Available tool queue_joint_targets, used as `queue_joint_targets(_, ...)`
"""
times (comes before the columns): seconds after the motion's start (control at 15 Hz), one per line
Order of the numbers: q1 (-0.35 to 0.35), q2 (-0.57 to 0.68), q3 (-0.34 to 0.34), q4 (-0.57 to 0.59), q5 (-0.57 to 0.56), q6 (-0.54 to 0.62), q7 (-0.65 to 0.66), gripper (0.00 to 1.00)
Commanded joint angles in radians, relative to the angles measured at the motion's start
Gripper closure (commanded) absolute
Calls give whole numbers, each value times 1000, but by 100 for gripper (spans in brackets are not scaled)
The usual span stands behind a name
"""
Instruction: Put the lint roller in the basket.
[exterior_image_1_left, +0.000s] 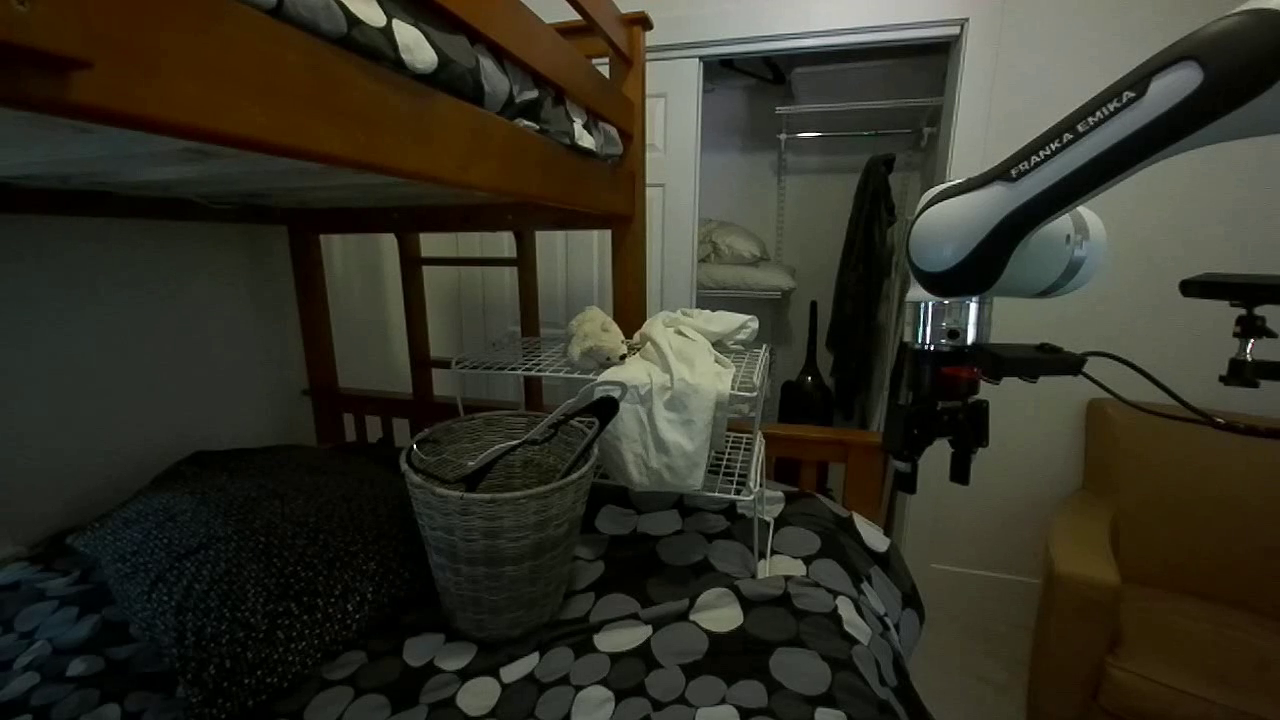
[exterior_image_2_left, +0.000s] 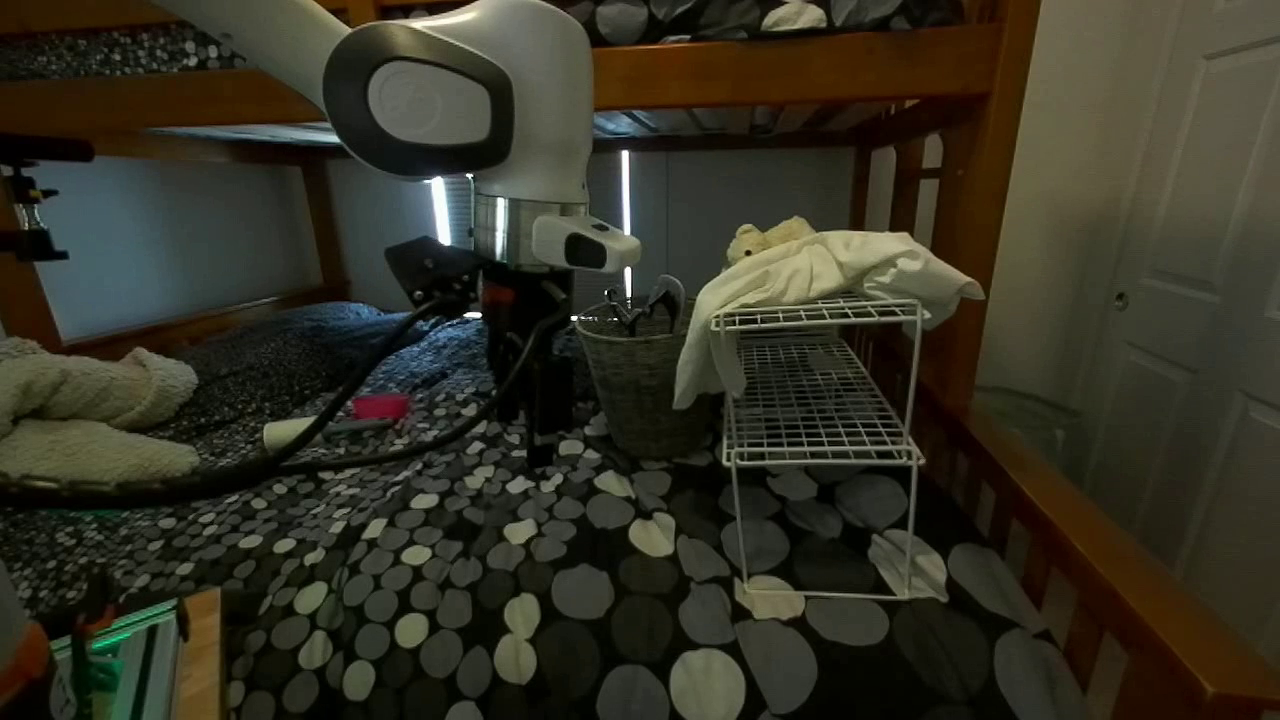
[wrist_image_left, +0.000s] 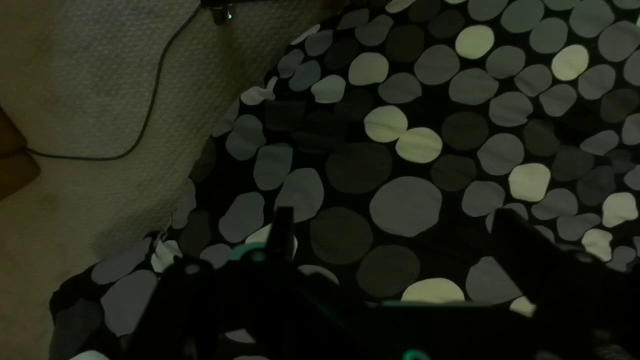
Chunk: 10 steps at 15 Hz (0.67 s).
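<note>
Your hand (exterior_image_1_left: 934, 472): spread, empty. Drop carelessly, and clutter (exterior_image_1_left: 601, 409) jutting from the basket (exterior_image_1_left: 500, 550) could deflect the lint roller (exterior_image_2_left: 284, 435).

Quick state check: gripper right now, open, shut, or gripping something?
Black two-fingered gripper: open, holding nothing; only black bedspread with grey and cream dots shows between its jaws.

Grey basket (exterior_image_1_left: 500, 550), black bedding (exterior_image_1_left: 700, 645) dotted grey and cream
</note>
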Motion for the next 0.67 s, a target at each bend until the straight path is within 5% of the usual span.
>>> queue_joint_targets(0.0, 16, 35, 72, 0, -31, -47, 49, 0)
queue_joint_targets(0.6, 328, 174, 427, 82, -11, 29, 81, 0)
